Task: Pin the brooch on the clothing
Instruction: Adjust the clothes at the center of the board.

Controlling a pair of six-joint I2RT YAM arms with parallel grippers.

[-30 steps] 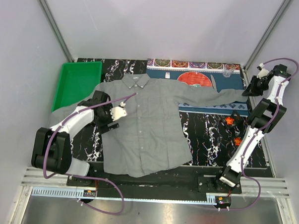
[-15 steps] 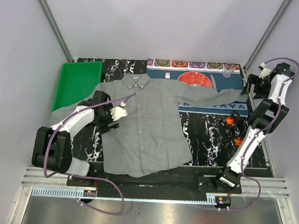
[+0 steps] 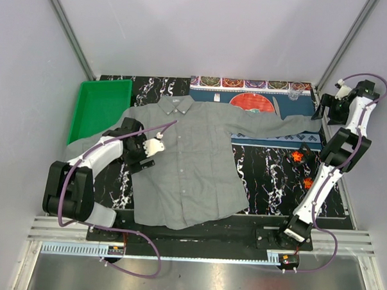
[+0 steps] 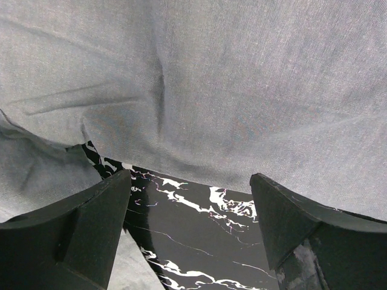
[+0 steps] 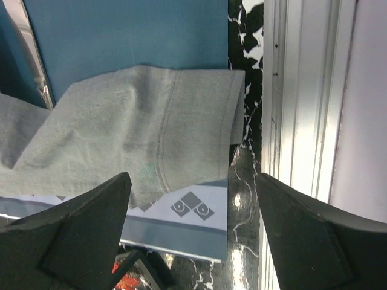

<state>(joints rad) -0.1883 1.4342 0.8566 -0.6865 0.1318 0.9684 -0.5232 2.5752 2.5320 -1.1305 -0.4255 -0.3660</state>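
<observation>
Hovering with empty jaws spread wide, our right gripper (image 5: 190, 181) is hanging above the sleeve cuff (image 5: 199, 121) of the grey shirt (image 3: 192, 164), which is lying on the blue placemat (image 5: 121, 36) beside the table's right rail (image 5: 296, 121). Our left gripper (image 4: 190, 175), equally wide and empty, is sitting over the shirt's left edge, where the black marble table (image 4: 193, 229) is showing, with the green tray (image 3: 99, 105) further left.
</observation>
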